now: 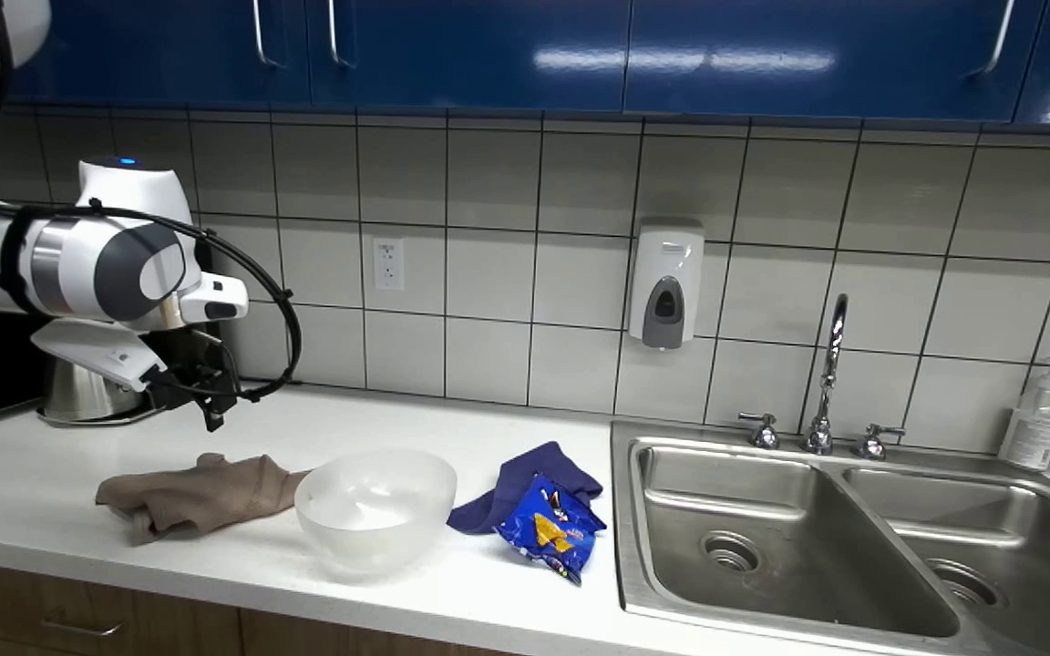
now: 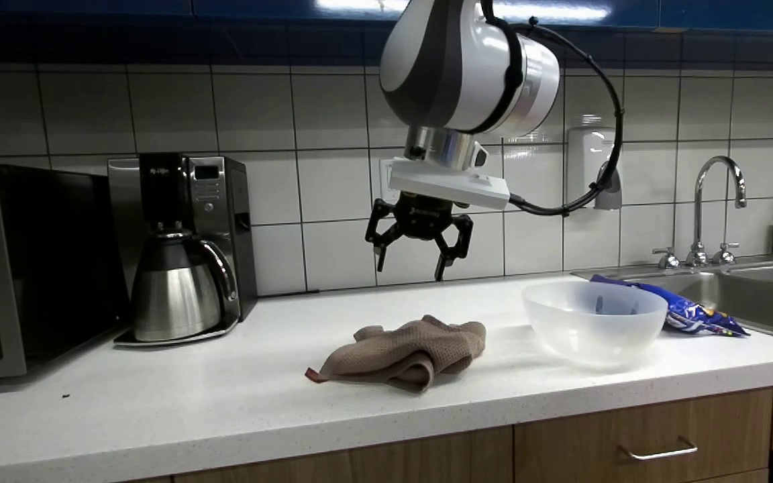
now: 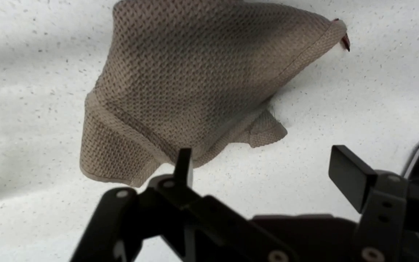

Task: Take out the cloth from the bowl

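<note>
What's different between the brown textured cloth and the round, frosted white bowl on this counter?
The brown textured cloth lies crumpled in loose folds; the round, frosted white bowl stands upright, opening upward. The cloth is opaque, while the bowl looks translucent. The cloth shows a coarse weave; the bowl looks smooth. Both rest on the speckled white countertop.

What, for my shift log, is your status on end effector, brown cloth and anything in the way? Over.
End effector open, above counter, grasping nothing. Brown cloth on counter, outside bowl. Nothing visible between end effector and brown cloth.
</note>
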Available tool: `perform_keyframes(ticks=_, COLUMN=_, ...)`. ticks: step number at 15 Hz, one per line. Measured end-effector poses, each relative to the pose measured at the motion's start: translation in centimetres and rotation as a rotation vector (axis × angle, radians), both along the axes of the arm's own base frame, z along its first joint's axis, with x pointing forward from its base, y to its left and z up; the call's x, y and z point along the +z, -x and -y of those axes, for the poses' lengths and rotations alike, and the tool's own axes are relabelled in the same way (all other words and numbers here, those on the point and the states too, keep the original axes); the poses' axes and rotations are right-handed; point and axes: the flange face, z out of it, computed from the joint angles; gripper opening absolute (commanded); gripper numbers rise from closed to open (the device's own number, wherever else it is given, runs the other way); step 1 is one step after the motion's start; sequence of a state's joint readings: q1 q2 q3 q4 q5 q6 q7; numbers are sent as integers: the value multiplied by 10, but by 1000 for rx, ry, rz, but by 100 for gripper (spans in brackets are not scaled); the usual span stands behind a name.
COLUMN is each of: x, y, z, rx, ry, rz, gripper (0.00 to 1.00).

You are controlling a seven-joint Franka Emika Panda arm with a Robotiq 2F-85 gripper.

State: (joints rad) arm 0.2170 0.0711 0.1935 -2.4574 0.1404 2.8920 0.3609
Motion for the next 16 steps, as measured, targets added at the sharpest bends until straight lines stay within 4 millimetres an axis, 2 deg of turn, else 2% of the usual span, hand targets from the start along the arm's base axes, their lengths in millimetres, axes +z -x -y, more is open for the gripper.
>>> perform_keyframes(ticks=3, x=21, y=5, z=-2, rx=-2, ry=-7, rz=3, gripper=100)
perform_keyframes(ticks=6, x=41, y=19, z=-6, rx=-10, ry=-29, rz=-21, gripper=100)
perform_keyframes(ticks=11, x=64, y=57, z=-2, rx=-21, ry=-54, rz=-26, gripper=100)
perform_keyframes(ticks=16, x=75, y=96, z=13, rx=-19, ry=-40, rz=-24, gripper=100)
